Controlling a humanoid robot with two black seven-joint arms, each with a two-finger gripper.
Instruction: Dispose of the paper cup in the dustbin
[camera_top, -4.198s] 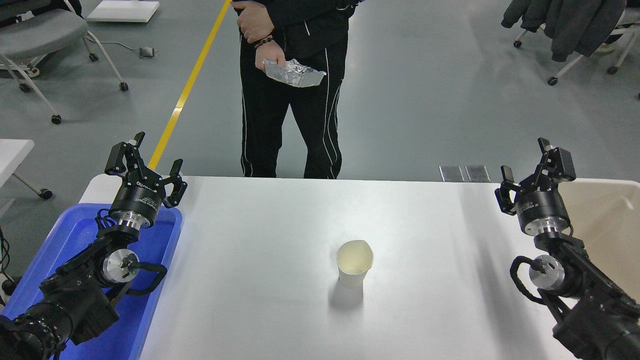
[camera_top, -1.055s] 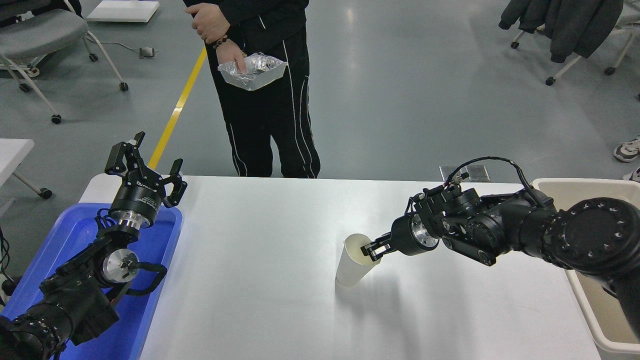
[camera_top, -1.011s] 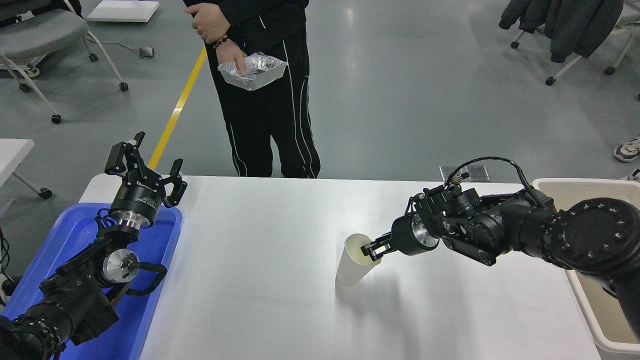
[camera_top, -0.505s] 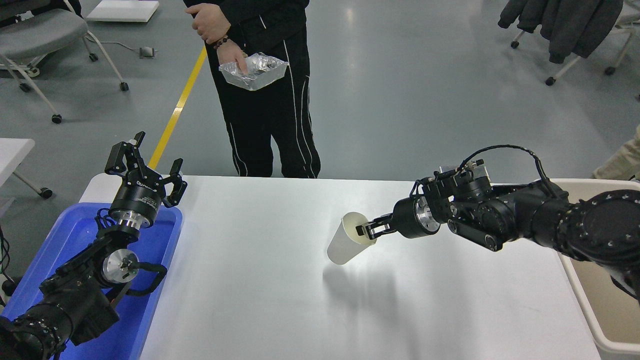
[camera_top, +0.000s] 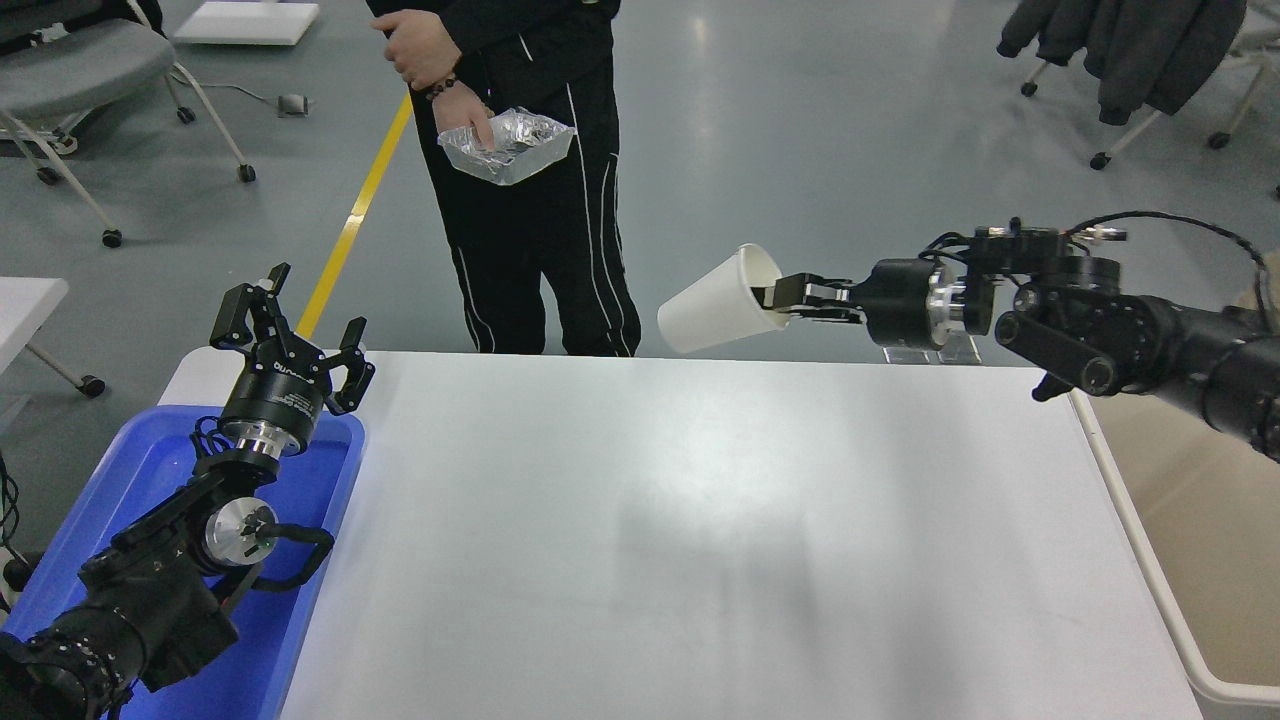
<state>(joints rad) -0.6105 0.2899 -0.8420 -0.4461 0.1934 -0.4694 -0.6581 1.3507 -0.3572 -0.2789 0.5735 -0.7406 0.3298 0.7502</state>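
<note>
Right tool (camera_top: 778, 296) grips 1 paper cup (camera_top: 718, 301) above 1 table (camera_top: 650, 520).

So the small white tapered paper cup (camera_top: 718, 311) isn't on the white table (camera_top: 700, 520) anymore. About four seconds back it stood upright near the middle of the tabletop. The black right gripper (camera_top: 778, 295) was parked by the large beige plastic dustbin (camera_top: 1190, 520) then; a second ago it had swung left and pinched the cup's rim, cup leaning but base on the table. Half a second ago the cup was tipped and lifting off. Now it's way higher, lying nearly sideways, mouth toward the gripper, out over the table's far edge. The person (camera_top: 530, 170) at the far side also shuffled left, crinkled silver foil tray (camera_top: 508, 146) now held open side up.
</note>
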